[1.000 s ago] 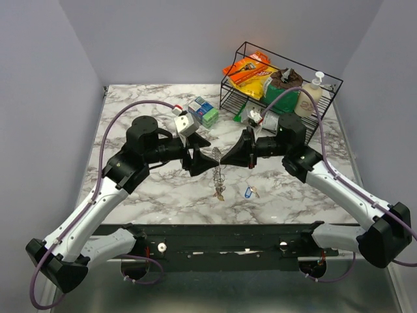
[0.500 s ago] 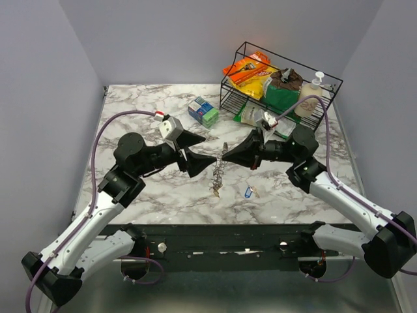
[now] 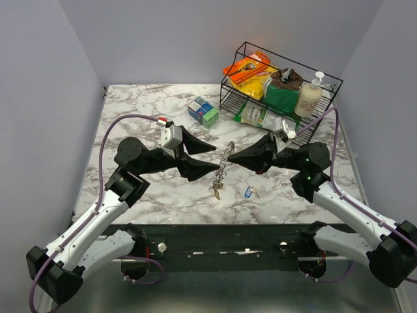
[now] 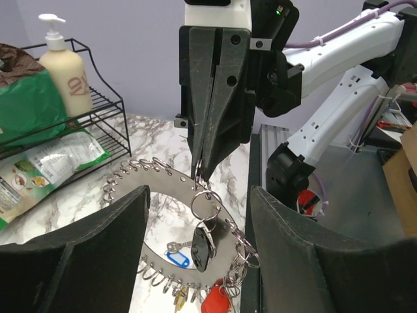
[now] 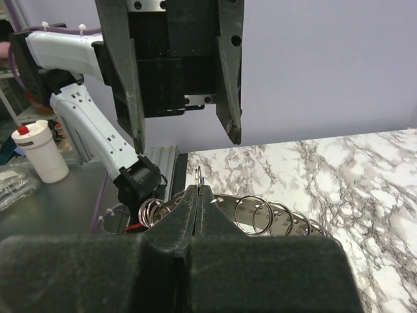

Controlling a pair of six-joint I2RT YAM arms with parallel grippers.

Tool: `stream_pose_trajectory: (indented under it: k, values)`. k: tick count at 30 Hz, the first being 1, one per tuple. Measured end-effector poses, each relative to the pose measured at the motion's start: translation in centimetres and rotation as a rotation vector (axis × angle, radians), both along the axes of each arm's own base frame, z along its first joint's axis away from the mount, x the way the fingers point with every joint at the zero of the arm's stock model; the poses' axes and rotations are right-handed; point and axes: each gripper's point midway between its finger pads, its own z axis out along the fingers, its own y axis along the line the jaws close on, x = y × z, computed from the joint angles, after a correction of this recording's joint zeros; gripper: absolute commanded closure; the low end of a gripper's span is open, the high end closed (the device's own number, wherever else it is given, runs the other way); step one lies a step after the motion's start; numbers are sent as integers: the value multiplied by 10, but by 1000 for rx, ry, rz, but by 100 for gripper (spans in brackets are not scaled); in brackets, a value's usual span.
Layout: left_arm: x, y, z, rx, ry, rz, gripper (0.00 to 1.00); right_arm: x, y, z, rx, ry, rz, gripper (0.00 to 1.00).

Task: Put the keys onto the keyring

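The keyring (image 3: 226, 156) is a silvery loop fringed with small rings, held slanting above the table. My right gripper (image 3: 230, 158) is shut on its upper edge, and the pinch shows in the right wrist view (image 5: 199, 190). Black (image 4: 203, 244), red (image 4: 215, 301) and yellow (image 4: 179, 301) keys hang from the keyring (image 4: 156, 179). A blue key (image 3: 248, 192) lies on the marble below. My left gripper (image 3: 217, 158) faces the right one, open, its fingers (image 4: 85, 254) either side of the ring's hanging part without touching it.
A black wire rack (image 3: 326, 81) with snack bags and a soap bottle (image 3: 309, 94) stands at the back right. Small blue and green boxes (image 3: 203, 111) sit behind the grippers. The table's metal front rail (image 3: 221, 238) runs below.
Both arms have drawn their wrists back and risen. The right gripper has tilted the keyring from hanging straight to slanting. The left jaws narrowed a little.
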Motion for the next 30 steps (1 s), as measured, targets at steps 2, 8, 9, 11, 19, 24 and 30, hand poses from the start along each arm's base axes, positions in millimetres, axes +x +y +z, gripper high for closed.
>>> stream_pose_trajectory:
  k: [2, 8, 9, 11, 19, 24, 30]
  values:
    - [1, -3, -3, 6, 8, -17, 37, -1, 0, 2, 8, -4, 2, 100]
    - [4, -12, -16, 34, 59, -64, 48, -2, -1, 5, 19, -9, 6, 100]
    - [4, -12, -16, 35, 62, -69, 49, -2, -1, 5, 20, -8, 6, 100]
    - [4, -14, -17, 37, 71, -78, 51, -2, -1, 6, 21, -6, 7, 100]
    - [4, -16, -13, 27, 72, -96, 58, -2, -1, 6, 21, -4, 8, 100]
    - [4, -17, -10, 20, 68, -103, 62, -3, -1, 6, 21, 2, 10, 100]
    - [7, -22, -16, 31, 98, -119, 67, -3, -1, 5, 21, 9, 12, 100]
